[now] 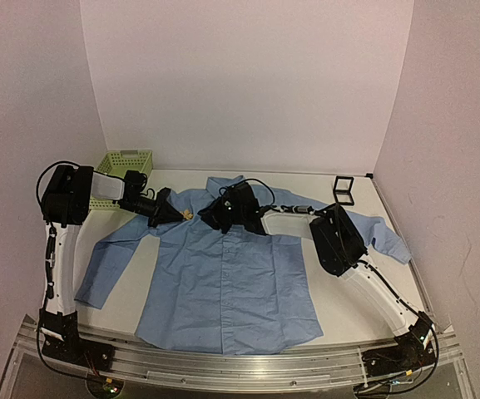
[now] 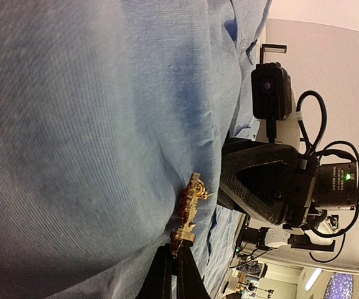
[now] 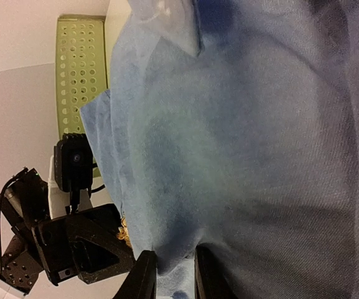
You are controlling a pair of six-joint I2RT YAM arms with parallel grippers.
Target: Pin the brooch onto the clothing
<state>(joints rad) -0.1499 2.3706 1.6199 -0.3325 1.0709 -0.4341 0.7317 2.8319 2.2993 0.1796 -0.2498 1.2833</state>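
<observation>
Robotics lab test cell imo, def not a home: we see plain white panel walls (image 1: 248, 83) boxing in a white tabletop (image 1: 343, 320), two black-and-white robot arms (image 1: 56, 266) bolted to an aluminium rail (image 1: 240, 364), and a strip ceiling light (image 2: 310, 278) in the bg.
</observation>
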